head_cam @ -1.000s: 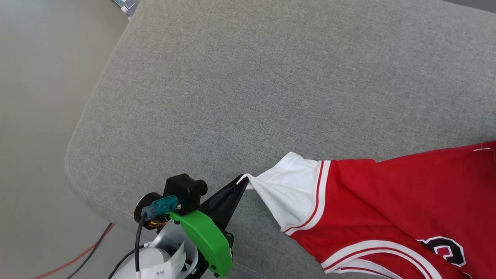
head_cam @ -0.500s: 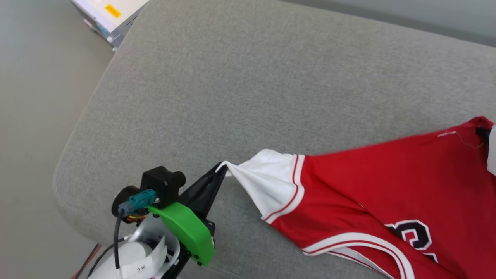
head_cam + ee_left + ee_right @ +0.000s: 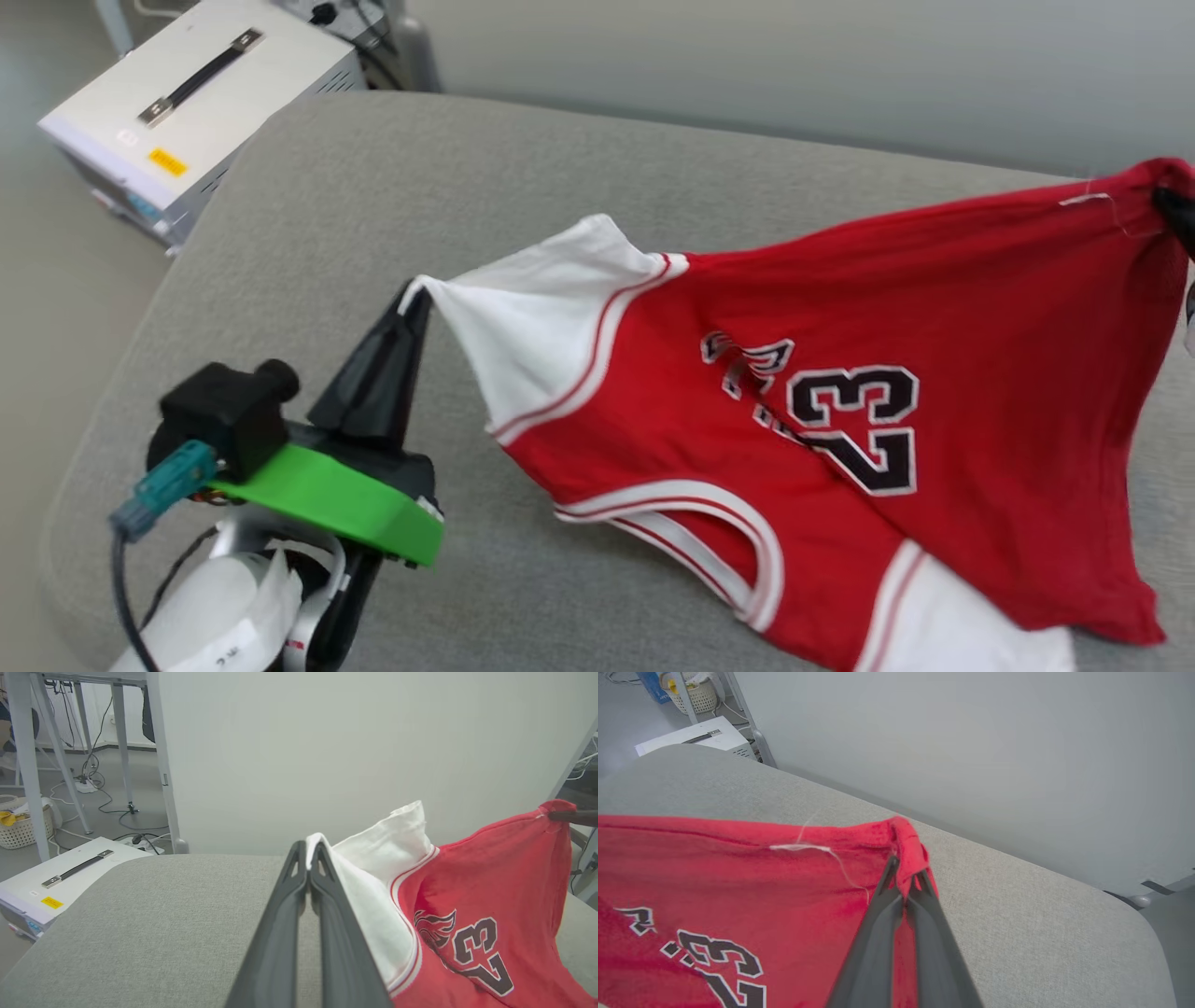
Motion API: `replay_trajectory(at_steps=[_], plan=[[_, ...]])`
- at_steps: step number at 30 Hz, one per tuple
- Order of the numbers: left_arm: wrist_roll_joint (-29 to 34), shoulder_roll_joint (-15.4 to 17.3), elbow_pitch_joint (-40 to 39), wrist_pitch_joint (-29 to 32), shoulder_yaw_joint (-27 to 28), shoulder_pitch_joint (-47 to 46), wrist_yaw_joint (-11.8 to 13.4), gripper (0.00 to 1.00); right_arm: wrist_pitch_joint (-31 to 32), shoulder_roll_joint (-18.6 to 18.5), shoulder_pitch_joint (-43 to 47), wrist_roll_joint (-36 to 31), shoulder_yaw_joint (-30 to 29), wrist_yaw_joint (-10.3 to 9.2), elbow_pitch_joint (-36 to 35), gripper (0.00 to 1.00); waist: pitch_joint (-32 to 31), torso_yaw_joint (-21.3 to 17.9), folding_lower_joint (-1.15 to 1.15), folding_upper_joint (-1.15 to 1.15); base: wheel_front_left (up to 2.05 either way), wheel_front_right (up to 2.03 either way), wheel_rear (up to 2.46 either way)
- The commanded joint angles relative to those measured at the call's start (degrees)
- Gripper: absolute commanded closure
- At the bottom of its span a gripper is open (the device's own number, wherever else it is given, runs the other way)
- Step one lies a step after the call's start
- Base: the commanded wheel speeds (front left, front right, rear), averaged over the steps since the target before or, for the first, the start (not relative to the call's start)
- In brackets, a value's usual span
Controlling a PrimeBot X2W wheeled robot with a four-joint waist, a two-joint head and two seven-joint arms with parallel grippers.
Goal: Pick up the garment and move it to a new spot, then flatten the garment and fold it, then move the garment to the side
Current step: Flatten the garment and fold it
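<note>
- The left gripper point(image 3: 415, 291) has its fingers pressed together on the very edge of the white sleeve point(image 3: 532, 327). Only a thin fold of cloth sits between the tips.
- The right gripper point(image 3: 903, 879) is pinched shut on a bunched red hem corner point(image 3: 906, 835).
- The garment point(image 3: 980, 308) hangs stretched between the 2 grippers above the grey cushion point(image 3: 373, 205). The number 23 point(image 3: 854, 425) faces the head camera, and the lower part sags down and seems to drape onto the cushion.
- The step in hand looks like the pick-up and carry to a new spot.
- To do it well, both arms should rise together until the trailing lower edge clears the cushion, then travel at the same pace.
- The gap between the grippers should be held as it is: wider risks pulling the sleeve edge out of the shallow left pinch, while narrower lets the cloth sag and bunch.
- The left grip looks the weaker of the 2, so jerks should be avoided.
- The drop spot should be well inside the cushion, away from the edge near the white case point(image 3: 187, 103) on the floor.
</note>
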Motion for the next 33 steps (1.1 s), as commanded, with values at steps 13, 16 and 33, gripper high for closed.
replay_trajectory(at_steps=[13,16,33], plan=[[1.84,2.89,-6.13,-4.47,10.81,-3.91,5.63,1.00,-4.74,2.43,-3.46,0.24,0.98,-0.04,-10.49,1.00,-6.87,-11.61,0.00,0.40,0.00,0.00,0.00],[2.24,3.85,-7.40,-5.21,13.30,-5.98,6.24,1.00,-5.85,3.44,-4.12,-0.05,0.72,-0.04,-11.91,1.00,-6.91,-13.04,0.00,0.40,0.00,0.00,0.00],[5.18,12.98,-5.57,0.04,19.43,-27.98,4.52,1.00,-10.68,6.26,-11.53,-3.50,-1.77,-0.04,-14.63,1.00,5.58,-16.70,0.00,0.40,0.00,0.00,0.00]])
